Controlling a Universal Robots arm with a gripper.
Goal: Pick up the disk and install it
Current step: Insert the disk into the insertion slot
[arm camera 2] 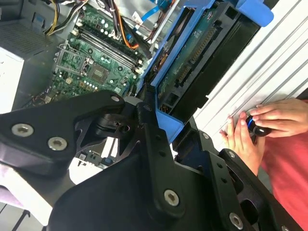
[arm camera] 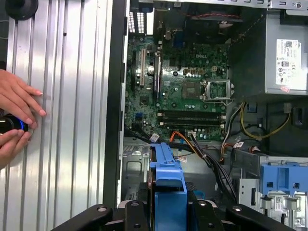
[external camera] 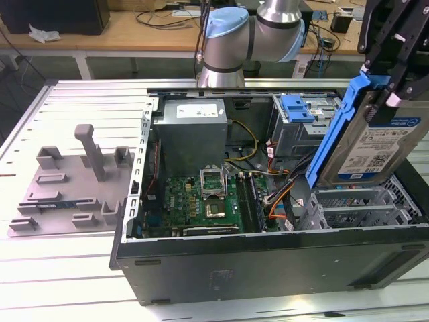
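Picked up: yes. The gripper has the disk, and the disk's lower end rests on the case.
Put in: not yet. The disk is not inside the case.
Where the disk is: it rests on the case at the exterior view's right, mostly higher than the case's walls.
How the disk sits: it stands on its side and leans a bit. Its white label faces the exterior view.
Gripper: its black fingers are pinching the disk by its blue edge (you can see this best in the second wrist view, where the gripper squeezes the disk).
Arm: the arm stands at the table's far edge, behind the case. The gripper comes down from above, with the metal drive cage in the case under it.
Tray: the grey tray lies on the table near the edge at the exterior view's left, well apart from the disk.
Blue latch: a blue latch sits in the case's far corner, near the disk but not touching it.
Hands: a person's hands rest on the table beside the case and hold a small black thing.
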